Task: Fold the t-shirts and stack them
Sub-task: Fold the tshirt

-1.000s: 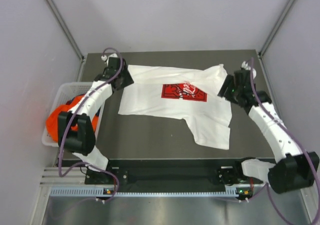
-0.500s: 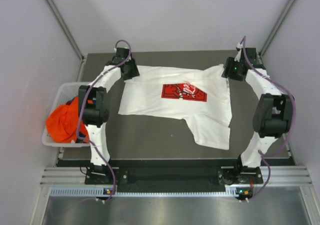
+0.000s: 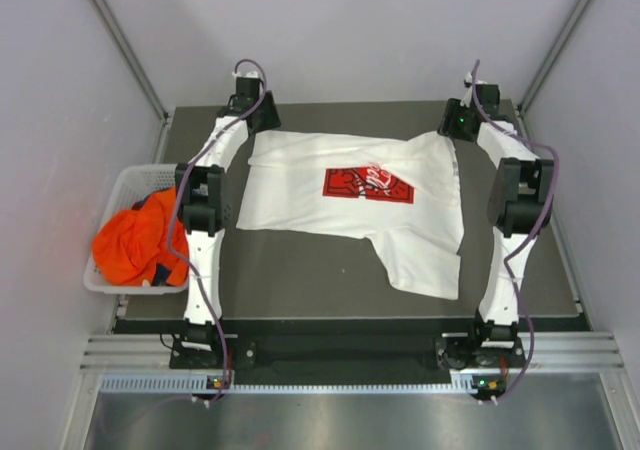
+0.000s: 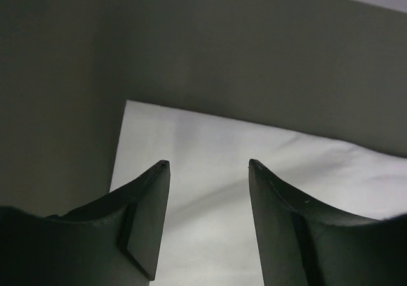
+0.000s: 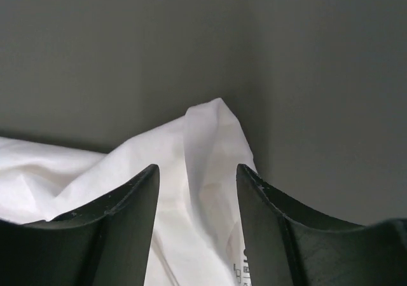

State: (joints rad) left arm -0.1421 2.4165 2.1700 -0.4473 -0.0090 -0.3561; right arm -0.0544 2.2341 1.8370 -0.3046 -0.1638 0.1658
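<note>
Progress: nothing folded, no stack begun. White tee lies spread print-up, one part trailing toward the bases, its far corners beneath both grippers. Orange tee sits bunched in basket, beside the left arm. Left gripper: jaws apart over a flat corner, holding nothing. Right gripper: jaws apart astride a peaked corner, not closed on it. Surface: dark matte table. Room: pale walls beyond both grippers.
</note>
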